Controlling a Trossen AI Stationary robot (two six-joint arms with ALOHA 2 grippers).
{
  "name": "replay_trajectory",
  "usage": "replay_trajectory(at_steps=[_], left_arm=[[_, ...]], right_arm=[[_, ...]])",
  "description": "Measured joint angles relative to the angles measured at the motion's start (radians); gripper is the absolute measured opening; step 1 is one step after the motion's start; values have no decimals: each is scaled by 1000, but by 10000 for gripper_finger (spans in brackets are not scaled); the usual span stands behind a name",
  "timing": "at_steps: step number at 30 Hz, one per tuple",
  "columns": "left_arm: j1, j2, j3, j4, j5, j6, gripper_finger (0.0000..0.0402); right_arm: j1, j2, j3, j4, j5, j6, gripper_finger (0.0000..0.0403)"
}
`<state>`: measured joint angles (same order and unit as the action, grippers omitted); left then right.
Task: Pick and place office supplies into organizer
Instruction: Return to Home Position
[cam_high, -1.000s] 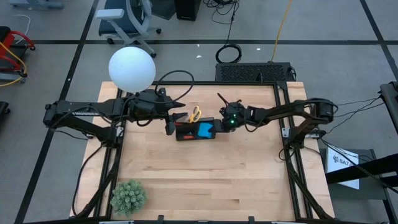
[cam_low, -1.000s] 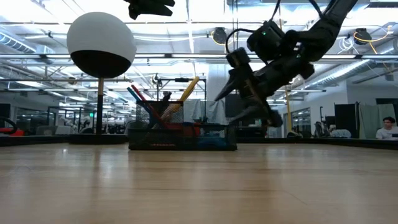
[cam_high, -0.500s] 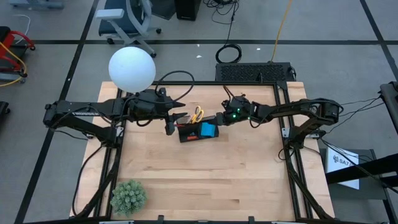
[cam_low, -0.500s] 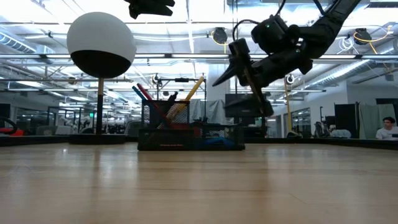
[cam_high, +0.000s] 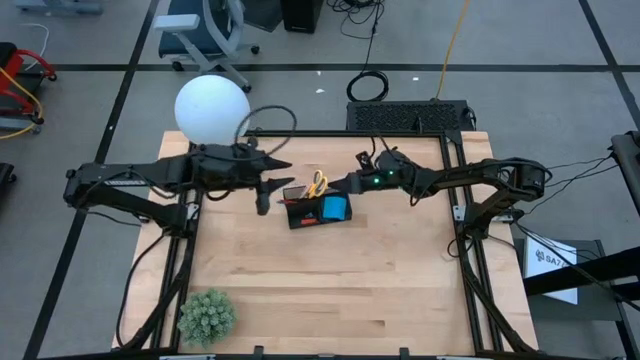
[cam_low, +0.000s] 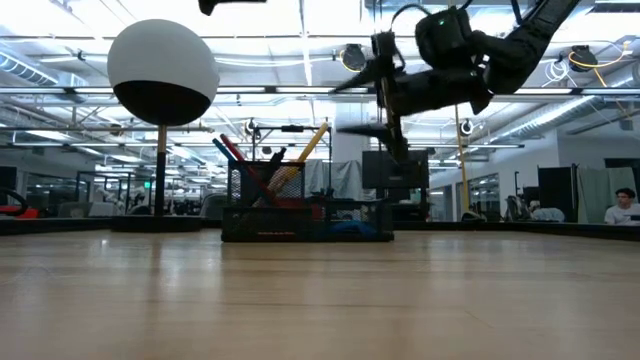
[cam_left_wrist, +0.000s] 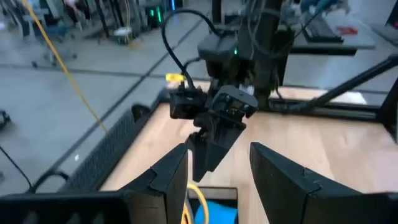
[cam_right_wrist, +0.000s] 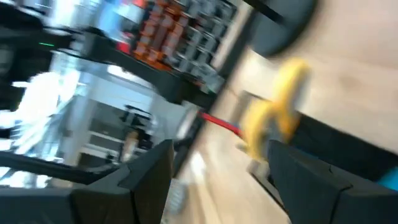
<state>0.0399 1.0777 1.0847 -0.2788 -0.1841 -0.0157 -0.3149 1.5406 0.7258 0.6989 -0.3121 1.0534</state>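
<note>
The black organizer (cam_high: 318, 210) sits on the table's far middle, seen as a mesh tray (cam_low: 305, 218) in the low view. It holds a blue note pad (cam_high: 336, 207), yellow-handled scissors (cam_high: 316, 184) and red and blue pens (cam_low: 232, 152) that lean in its mesh cup. My left gripper (cam_high: 274, 182) hovers open, high at the organizer's left end. My right gripper (cam_high: 350, 182) hangs open above its right end, fingers spread in the air (cam_low: 372, 100). The left wrist view shows the right gripper (cam_left_wrist: 217, 127) facing it over the tray.
A white globe lamp (cam_high: 212, 108) stands at the far left corner on a black pole (cam_low: 160, 175). A green plant (cam_high: 206, 316) sits at the near left corner. Bare wood (cam_high: 330, 290) stretches across the table's near half. A person sits far off in the room (cam_low: 625, 205).
My right gripper has risen off the organizer's right end, drawn back toward the far side and tipped from pointing down to nearly level, staying open. Before that, the organizer slid a little toward the table's right. My left gripper has pulled back slightly to the left.
</note>
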Motion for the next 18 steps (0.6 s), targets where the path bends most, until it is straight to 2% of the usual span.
replay_trajectory(at_steps=[3,11,18], left_arm=[[0,-52,0,2,0,10,170],[0,-152,0,-1,0,-22,170],[0,-184,0,0,0,-152,170]], right_arm=[[0,0,0,117,4,10,254],[0,-1,0,479,107,35,254],[2,-1,0,575,130,88,254]])
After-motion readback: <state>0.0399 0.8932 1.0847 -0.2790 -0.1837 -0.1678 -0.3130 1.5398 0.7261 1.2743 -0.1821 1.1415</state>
